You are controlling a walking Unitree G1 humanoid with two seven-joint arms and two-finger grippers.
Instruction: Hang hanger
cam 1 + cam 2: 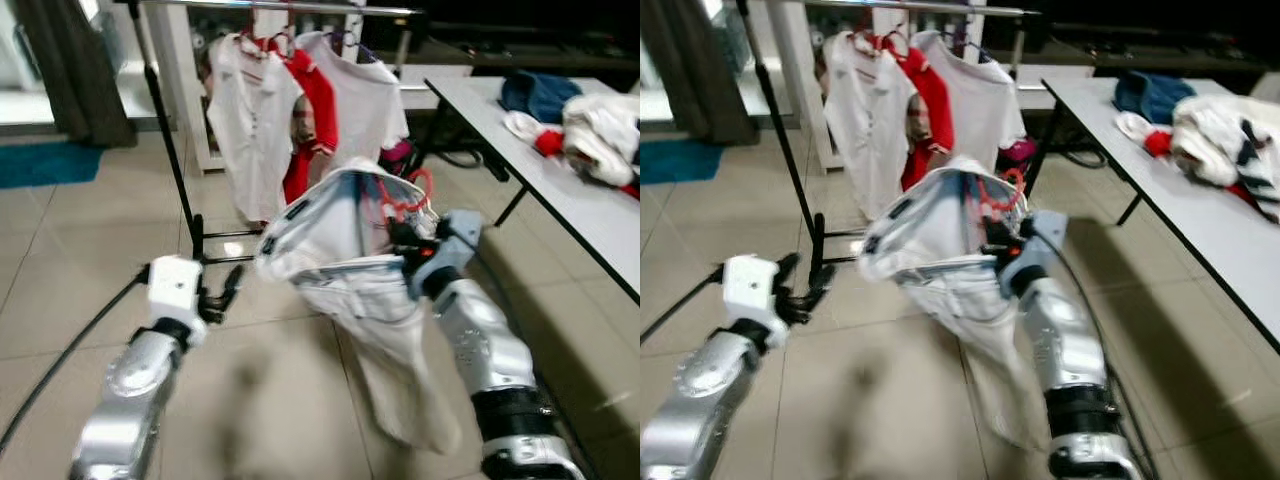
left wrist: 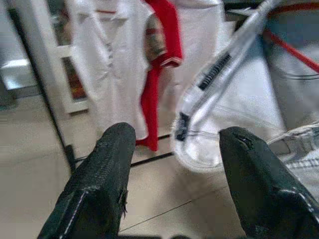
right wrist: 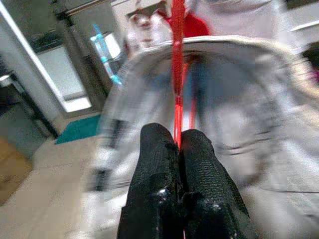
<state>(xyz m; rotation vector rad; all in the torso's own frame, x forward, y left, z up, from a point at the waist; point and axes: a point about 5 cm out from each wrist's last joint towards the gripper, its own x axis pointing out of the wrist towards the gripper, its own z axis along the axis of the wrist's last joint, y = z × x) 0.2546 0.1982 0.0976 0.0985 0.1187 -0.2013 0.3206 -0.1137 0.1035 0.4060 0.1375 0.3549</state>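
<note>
Forward, right gripper (image 3: 178, 144) fingers (image 3: 157, 149) pinched on red hanger (image 3: 177, 55), arm raised.

Table (image 1: 560, 180) w/ heaped clothes (image 1: 590, 125) at right, teal mat (image 1: 45, 162) far left on tiled floor (image 1: 60, 260)

Table (image 1: 560, 190) w/ clothes pile (image 1: 590, 125)

Both arms are showing silver, rounded metal shells. The left arm (image 1: 130, 385) is ending in a white, boxy wrist block (image 1: 175, 285) above a black collar, with the left gripper (image 1: 222, 292) showing two long black fingers. The right arm (image 1: 490, 345) is wearing a wide black band near its lower end and a grey-blue wrist housing (image 1: 445, 250). The right gripper (image 3: 178, 144) fingers (image 3: 157, 164) are showing a black, finely textured surface.
</note>
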